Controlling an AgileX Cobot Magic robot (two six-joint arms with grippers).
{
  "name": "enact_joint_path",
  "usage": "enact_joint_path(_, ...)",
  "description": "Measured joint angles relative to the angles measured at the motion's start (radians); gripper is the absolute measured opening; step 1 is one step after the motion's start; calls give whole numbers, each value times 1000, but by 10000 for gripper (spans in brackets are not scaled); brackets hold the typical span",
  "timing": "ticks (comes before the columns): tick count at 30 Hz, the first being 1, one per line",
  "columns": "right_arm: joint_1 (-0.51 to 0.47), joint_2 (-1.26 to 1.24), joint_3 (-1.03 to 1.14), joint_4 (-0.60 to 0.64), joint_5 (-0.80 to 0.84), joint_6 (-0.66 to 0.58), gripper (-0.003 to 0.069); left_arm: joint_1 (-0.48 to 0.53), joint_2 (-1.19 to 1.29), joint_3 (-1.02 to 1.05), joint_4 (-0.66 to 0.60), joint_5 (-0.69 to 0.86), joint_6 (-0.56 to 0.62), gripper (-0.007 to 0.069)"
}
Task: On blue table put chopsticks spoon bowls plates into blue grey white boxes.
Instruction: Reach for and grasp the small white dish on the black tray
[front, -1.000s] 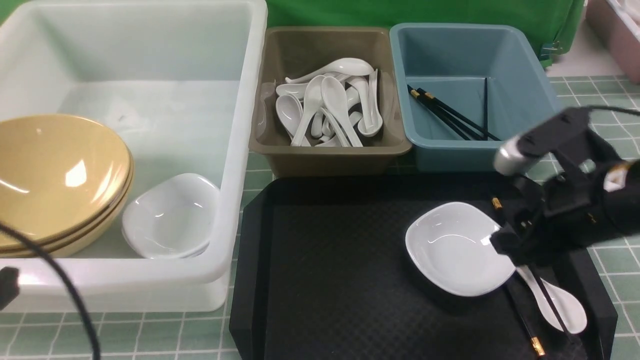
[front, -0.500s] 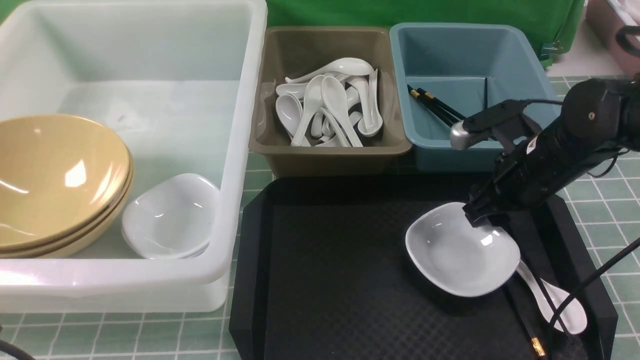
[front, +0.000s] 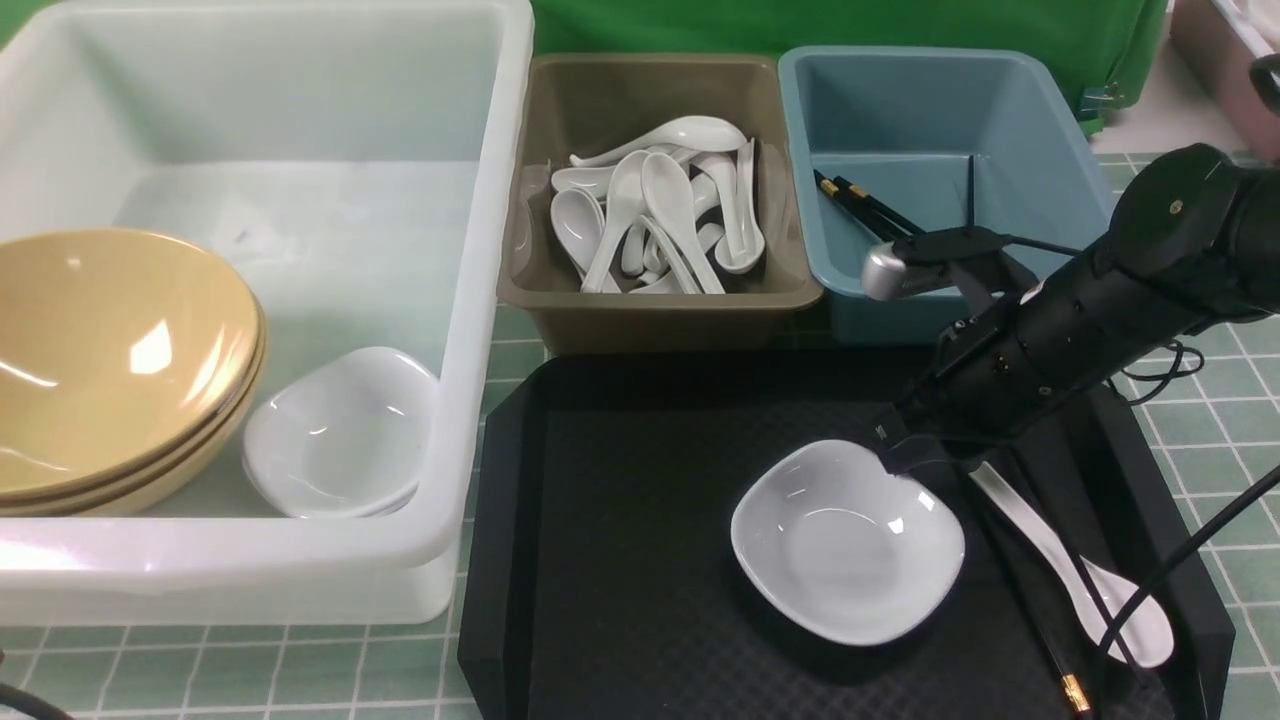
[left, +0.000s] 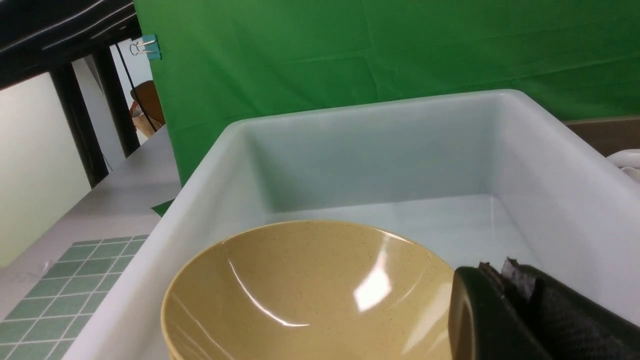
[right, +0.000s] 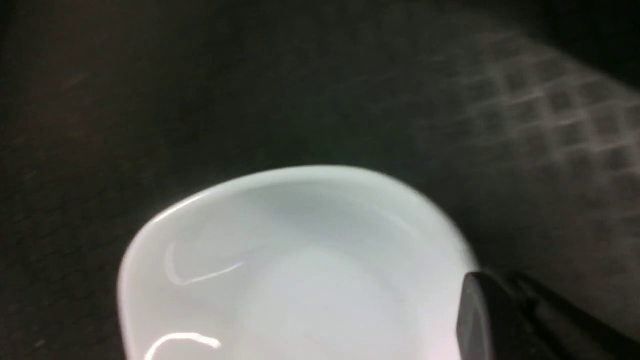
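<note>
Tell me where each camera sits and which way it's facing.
Front view: between the arms, facing forward and down over the white tub, grey-brown bin, blue bin and black tray; the right arm shows.
Left wrist view: rides that wrist, by the tub, facing the tan bowl and green backdrop; shut left gripper shows.
Right wrist view: on the right arm, close above the white plate; right gripper, shut on its rim, shows.
Shared: front and right wrist both show that plate.
</note>
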Motion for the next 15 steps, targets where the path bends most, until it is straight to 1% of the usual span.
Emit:
enact_joint_path(6, 0, 0, 0, 6, 9, -37, 42, 0, 0, 0, 1, -6, 0, 5)
enact_joint_path(8, 0, 0, 0, 7, 2, -89, 106, 0, 0, 0, 1, -6, 0, 5)
enact_joint_path(10, 0, 0, 0, 7, -8, -93, 147, 0, 0, 0, 1, -6, 0, 5)
enact_joint_path(11, 0, 0, 0, 7, -18, -96, 185, 0, 0, 0, 1, -6, 0, 5)
enact_joint_path(12, 0, 0, 0, 7, -37, -100, 262, 0, 0, 0, 1, -6, 0, 5)
enact_joint_path(13, 0, 0, 0, 8, -44, -102, 295, 0, 0, 0, 1, -6, 0, 5)
enact_joint_path(15, 0, 6, -1, 9, -55, -118, 425, 0, 0, 0, 1, -6, 0, 5)
